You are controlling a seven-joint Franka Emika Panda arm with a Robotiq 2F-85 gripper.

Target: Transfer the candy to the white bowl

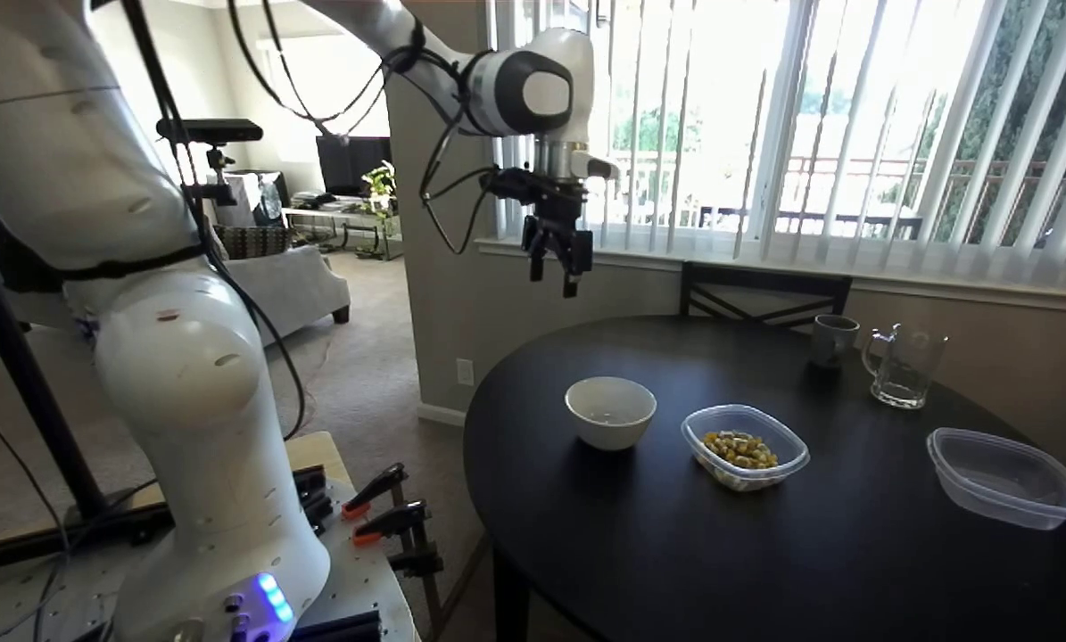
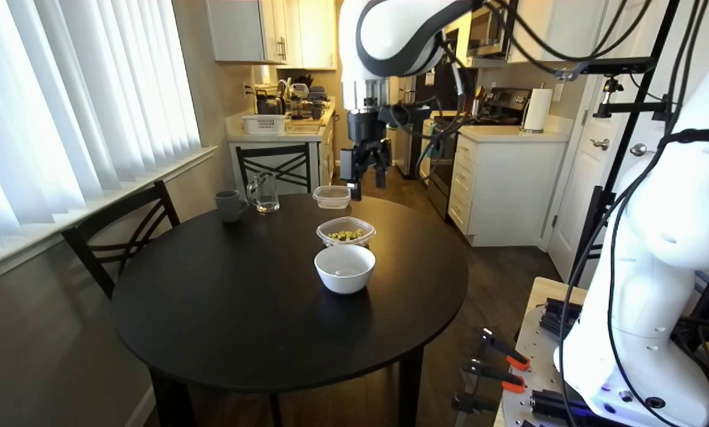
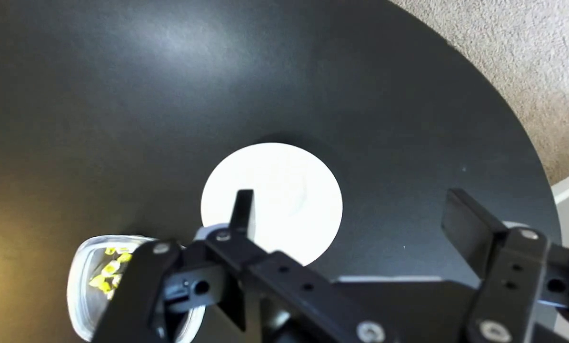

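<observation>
The candy is a heap of small yellowish-tan pieces in a clear plastic container on the dark table. The candy shows in an exterior view and at lower left in the wrist view, partly hidden by a finger. The white bowl stands upright beside the container; it also shows in an exterior view and, overexposed, in the wrist view. No candy shows in it. My gripper is open with nothing between its fingers, high above the table, pointing down.
On the round black table stand another clear plastic container, a glass mug and a grey cup. A dark chair stands behind the table by the window blinds. Cables hang along the arm.
</observation>
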